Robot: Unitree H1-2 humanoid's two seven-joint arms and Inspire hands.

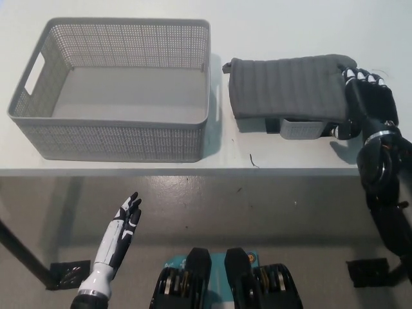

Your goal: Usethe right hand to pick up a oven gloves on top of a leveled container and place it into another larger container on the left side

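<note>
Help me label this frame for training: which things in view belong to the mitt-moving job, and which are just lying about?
Belongs to the job:
- grey oven glove
- small container under it
- large mesh basket, empty, on the left
- right robot hand, at the glove's right end

Just there:
- white table
- left robot hand, resting open below the table edge
- small dark scrap on the table

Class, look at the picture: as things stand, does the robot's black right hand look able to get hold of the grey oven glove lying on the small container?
Probably yes. The right hand is already at the right end of the oven glove, with nothing between them. The glove lies exposed on top of the small container. The left hand rests low, below the table edge.
</note>
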